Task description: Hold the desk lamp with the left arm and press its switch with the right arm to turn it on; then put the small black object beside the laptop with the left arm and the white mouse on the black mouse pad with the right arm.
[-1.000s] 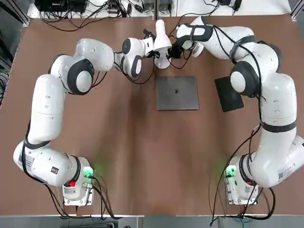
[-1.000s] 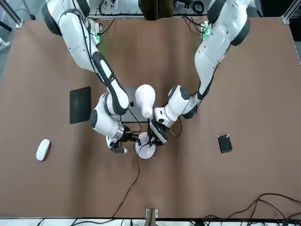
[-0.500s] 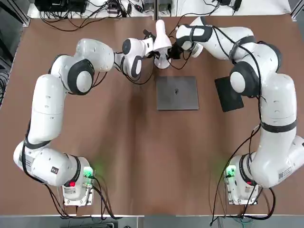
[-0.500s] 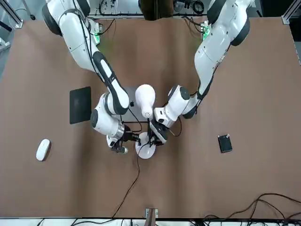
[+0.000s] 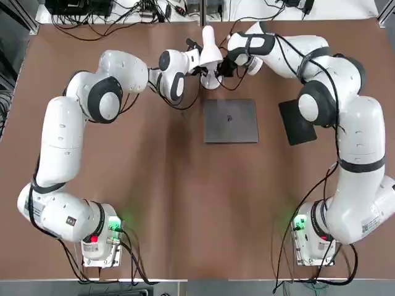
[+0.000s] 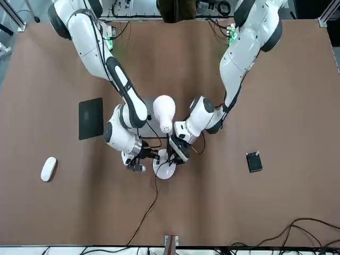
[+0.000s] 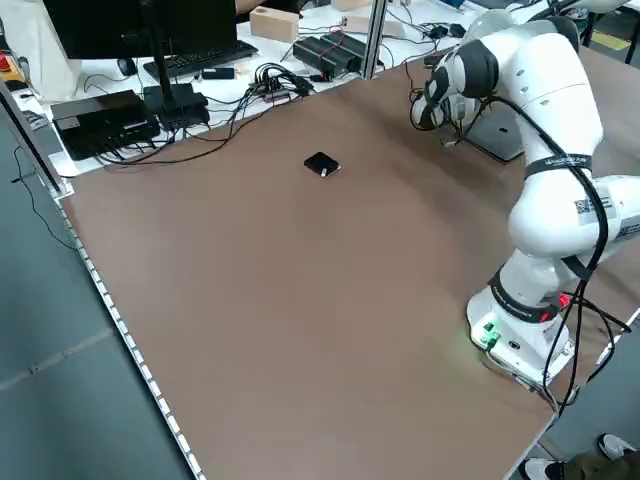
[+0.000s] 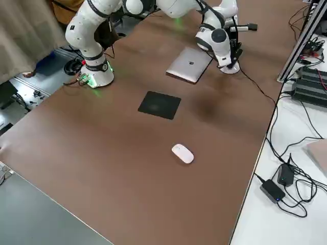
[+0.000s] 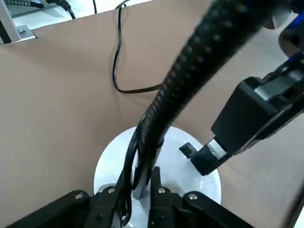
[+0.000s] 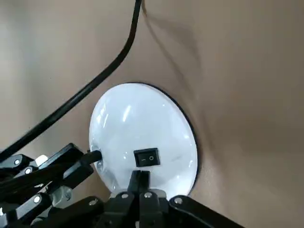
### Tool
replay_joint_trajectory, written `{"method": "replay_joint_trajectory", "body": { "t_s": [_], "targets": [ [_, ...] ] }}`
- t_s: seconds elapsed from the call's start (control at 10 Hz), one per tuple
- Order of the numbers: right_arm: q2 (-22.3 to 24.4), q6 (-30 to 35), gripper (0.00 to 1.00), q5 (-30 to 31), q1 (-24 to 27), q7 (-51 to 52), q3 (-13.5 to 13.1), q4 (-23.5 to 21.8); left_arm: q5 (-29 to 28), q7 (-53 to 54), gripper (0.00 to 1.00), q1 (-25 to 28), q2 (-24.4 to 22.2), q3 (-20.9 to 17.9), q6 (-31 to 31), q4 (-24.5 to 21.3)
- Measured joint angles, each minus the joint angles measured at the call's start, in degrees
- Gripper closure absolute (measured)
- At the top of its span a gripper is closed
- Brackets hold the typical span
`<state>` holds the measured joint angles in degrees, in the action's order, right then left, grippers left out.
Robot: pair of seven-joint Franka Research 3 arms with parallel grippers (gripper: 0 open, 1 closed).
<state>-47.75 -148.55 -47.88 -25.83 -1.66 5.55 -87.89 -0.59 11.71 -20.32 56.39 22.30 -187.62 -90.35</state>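
The white desk lamp stands at the table's far middle, just behind the grey laptop. My left gripper is shut on the lamp's thin neck above the round base. From the other side, my right gripper is shut, its tips over the base's edge right in front of the black rocker switch. The small black object lies alone on my left side. The white mouse lies far right, beyond the black mouse pad.
The lamp's black cord trails off toward the table's far edge. Cables, power bricks and boxes crowd the white bench beyond that edge. Both arm bases sit at the near edge, with bare brown tabletop between them.
My right gripper has edged slightly closer to the lamp's base. The left gripper stays on the lamp's neck.
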Motion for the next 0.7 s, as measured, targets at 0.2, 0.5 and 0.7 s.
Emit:
{"method": "replay_joint_trajectory", "body": {
  "t_s": [0.2,0.5,0.7],
  "targets": [
    [0.04,-0.61,0.99,-0.23,-0.51,0.00,0.00,0.00,0.00,0.00,0.78,0.00,0.00,0.00,0.00,0.00],
    [0.07,-1.28,0.99,-0.49,-1.38,-0.01,0.00,0.09,0.00,0.00,0.78,0.00,0.01,0.00,0.00,0.00],
    [0.13,-0.79,0.99,-0.52,-0.99,-0.01,-0.30,0.32,0.00,0.00,0.78,0.00,0.01,0.00,0.00,0.00]
  ]
}}
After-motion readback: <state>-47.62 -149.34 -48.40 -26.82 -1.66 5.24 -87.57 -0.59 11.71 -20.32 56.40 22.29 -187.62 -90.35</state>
